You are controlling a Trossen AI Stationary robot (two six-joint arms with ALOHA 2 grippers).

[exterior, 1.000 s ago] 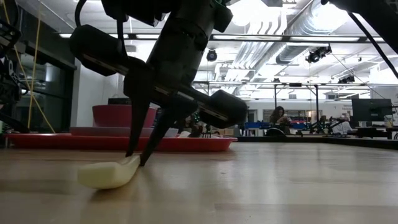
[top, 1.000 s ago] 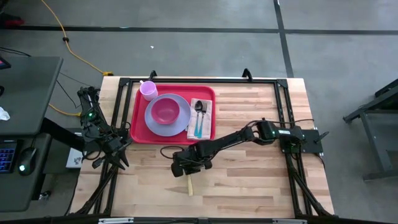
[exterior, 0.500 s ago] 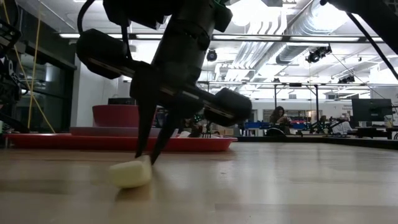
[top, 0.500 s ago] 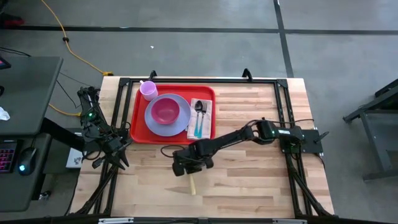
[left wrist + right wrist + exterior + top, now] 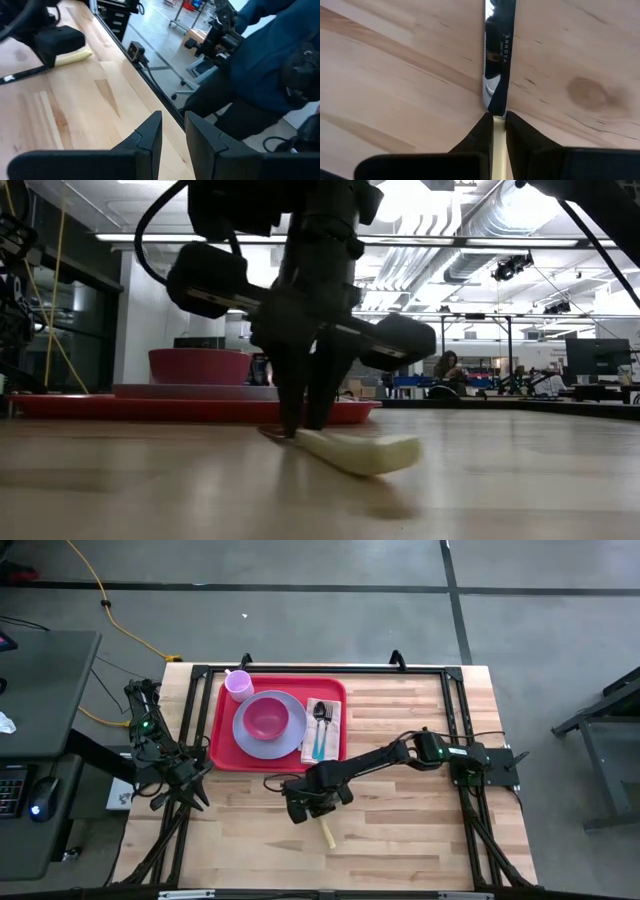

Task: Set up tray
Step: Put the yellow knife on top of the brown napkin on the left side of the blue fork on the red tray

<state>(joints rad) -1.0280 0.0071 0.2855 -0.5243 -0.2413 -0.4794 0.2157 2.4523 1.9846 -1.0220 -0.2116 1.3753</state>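
Note:
A knife with a pale yellow handle [image 5: 326,834] and a steel blade [image 5: 499,55] lies on the wood near the table's near-middle. My right gripper [image 5: 311,808] stands over it, pointing down, shut on it. The red tray [image 5: 222,740] sits toward the far left and carries a lavender plate [image 5: 252,742] with a pink bowl [image 5: 266,719], a lavender cup [image 5: 238,685] and a napkin [image 5: 334,740] with a spoon and a fork. My left gripper [image 5: 173,131] waits open by the table's left edge. My right gripper pinches the knife between its two fingers [image 5: 305,405] where the yellow handle [image 5: 498,134] meets the blade. It comes from above, pointing down, with the fingers across the knife. The knife stays low and about level at the table top, handle [image 5: 362,452] out to one side.
Bare wood spreads over the near and right parts of the table [image 5: 420,830]. A black frame [image 5: 455,700] runs round the table's edges. A person in dark blue [image 5: 260,65] sits beyond the near edge.
My right gripper has shifted a little toward the table's right and has turned the knife about on the wood. The handle's free end, which pointed at the near edge, has swung toward the right.

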